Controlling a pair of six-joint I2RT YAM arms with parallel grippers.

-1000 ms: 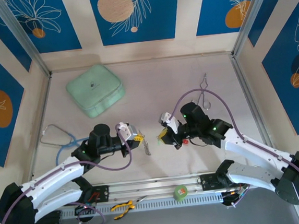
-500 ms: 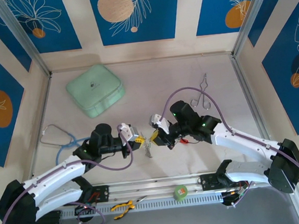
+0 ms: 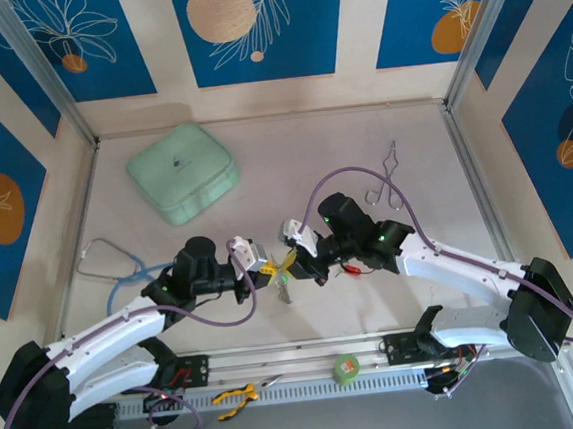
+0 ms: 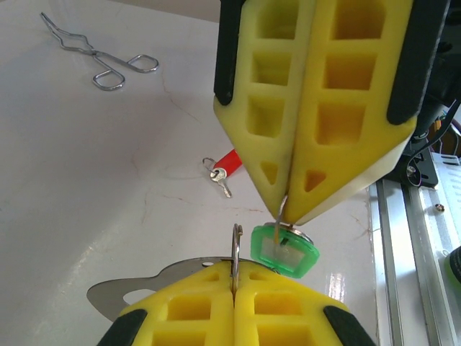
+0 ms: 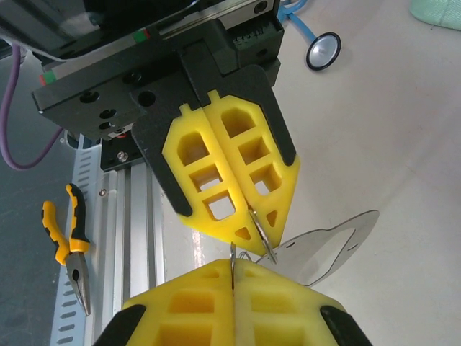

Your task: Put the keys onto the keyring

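Seemingly midway: left gripper (image 4: 234, 274) jaws clamp the keyring (image 4: 235, 246), right gripper (image 4: 285, 210) jaws clamp the green key (image 4: 285, 254) against it, red key (image 4: 227, 161) lies loose centre-frame

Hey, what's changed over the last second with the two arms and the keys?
The right gripper, shut on the green key, swung left until it nearly meets the left gripper. The left gripper, shut on the keyring, barely shifted. Nothing was taken or released. The red key, mint-green case and forceps stayed put.
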